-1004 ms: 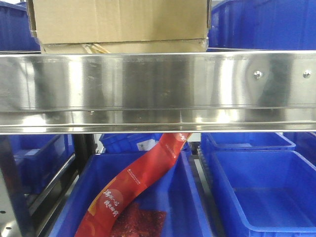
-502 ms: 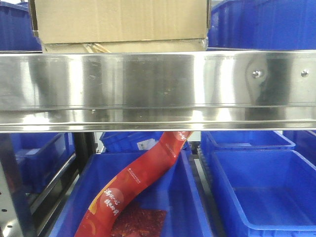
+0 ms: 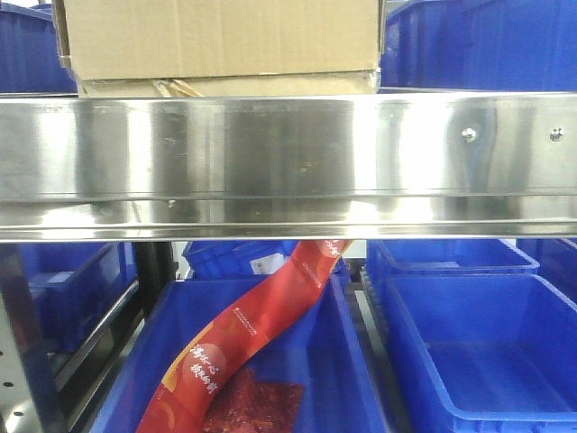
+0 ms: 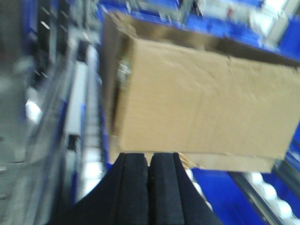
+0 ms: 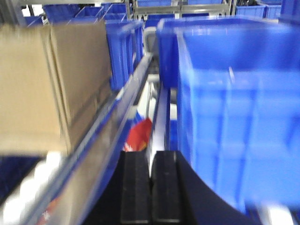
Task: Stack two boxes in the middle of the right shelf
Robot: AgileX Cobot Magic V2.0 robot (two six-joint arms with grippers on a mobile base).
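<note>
A brown cardboard box (image 3: pixel 221 38) stands on the steel shelf (image 3: pixel 288 162), above a flatter cardboard piece (image 3: pixel 225 87) under it. The left wrist view shows the same box (image 4: pixel 201 98) close ahead, with the flatter piece's edge (image 4: pixel 225 161) below. My left gripper (image 4: pixel 149 159) is shut and empty, just in front of the box's lower edge. The right wrist view shows the box (image 5: pixel 51 84) at the left. My right gripper (image 5: pixel 151 157) is shut and empty, between the box and a blue bin (image 5: pixel 234 108). Neither gripper shows in the front view.
Blue bins (image 3: pixel 478 45) stand on the shelf right of the box. Below the shelf are more blue bins (image 3: pixel 487 352), one holding a red snack packet (image 3: pixel 252 334). The shelf's white rollers (image 4: pixel 91 164) run along the left. A steel post (image 3: pixel 22 343) stands at lower left.
The front view has shifted very slightly; the box and shelf stay where they were. No gripper shows in that view.
</note>
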